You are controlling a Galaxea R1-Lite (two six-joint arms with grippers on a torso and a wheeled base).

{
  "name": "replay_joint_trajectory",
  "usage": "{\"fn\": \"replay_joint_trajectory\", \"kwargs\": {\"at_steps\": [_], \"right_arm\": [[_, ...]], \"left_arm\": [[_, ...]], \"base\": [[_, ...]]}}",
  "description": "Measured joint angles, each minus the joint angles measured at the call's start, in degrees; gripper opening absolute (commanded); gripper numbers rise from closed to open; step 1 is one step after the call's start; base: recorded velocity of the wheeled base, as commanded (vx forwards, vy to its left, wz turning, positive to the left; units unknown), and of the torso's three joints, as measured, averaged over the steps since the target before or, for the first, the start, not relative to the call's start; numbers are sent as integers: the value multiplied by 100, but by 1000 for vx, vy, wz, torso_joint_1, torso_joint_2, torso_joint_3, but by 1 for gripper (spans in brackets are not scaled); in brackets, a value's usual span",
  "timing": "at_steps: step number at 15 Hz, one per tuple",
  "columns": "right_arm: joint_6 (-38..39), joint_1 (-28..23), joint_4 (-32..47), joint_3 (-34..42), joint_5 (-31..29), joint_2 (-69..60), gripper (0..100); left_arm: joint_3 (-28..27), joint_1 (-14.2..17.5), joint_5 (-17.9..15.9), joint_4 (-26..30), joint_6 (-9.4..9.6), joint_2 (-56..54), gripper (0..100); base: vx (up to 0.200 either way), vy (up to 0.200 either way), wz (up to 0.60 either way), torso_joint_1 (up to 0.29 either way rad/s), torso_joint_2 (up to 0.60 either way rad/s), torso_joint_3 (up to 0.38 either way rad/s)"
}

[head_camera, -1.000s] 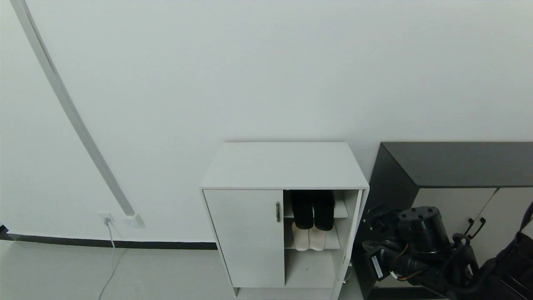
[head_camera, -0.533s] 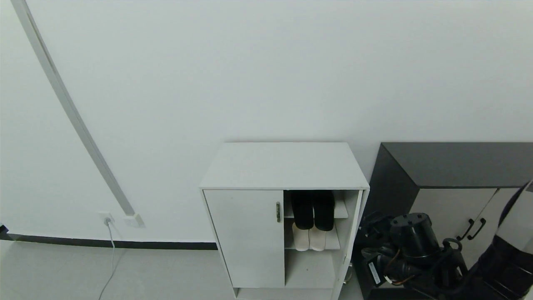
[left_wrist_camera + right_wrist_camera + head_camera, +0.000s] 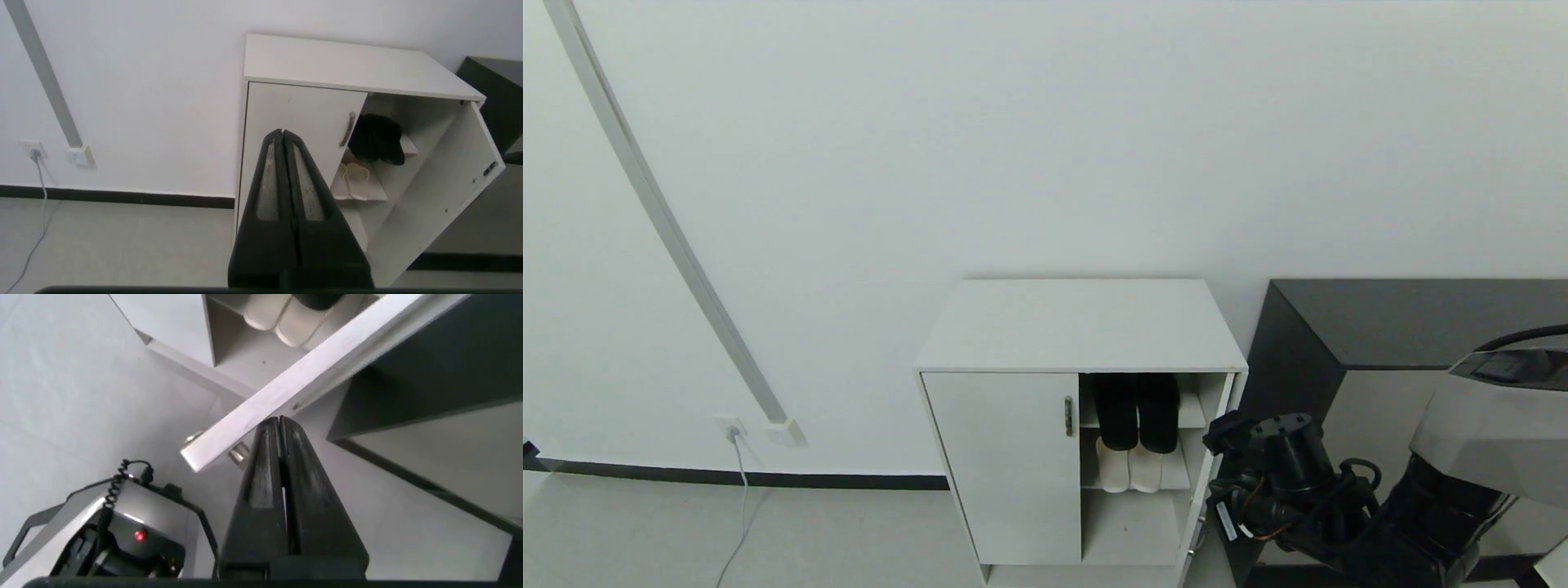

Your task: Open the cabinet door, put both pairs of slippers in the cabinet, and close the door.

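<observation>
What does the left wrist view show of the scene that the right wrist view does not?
Left wrist view: the cabinet top, the closed left door with its handle, the wall socket, and the left gripper, fingers shut. Right wrist view: the right gripper, fingers shut, close to the open door. Both: that door and the white slippers.

White cabinet (image 3: 1078,327); black slippers (image 3: 1135,408); cream slippers (image 3: 1129,472); black sideboard (image 3: 1413,318).

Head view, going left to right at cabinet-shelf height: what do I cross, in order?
Wall socket → closed cabinet door → door handle → black slippers → open cabinet door → dark cabinet
</observation>
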Motion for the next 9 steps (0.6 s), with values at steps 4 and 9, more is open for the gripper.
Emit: {"fn": "replay_joint_trajectory", "kwargs": {"at_steps": [4,9], "right_arm": [[190,57,-41,-449,0,189,0],[210,93,-41,-1075,-11,474,0]], "left_arm": [[0,2,0,0,0,0,0],[0,2,0,0,0,0,0]], "base": [[0,0,0,0,0,0],[0,0,0,0,0,0]]}}
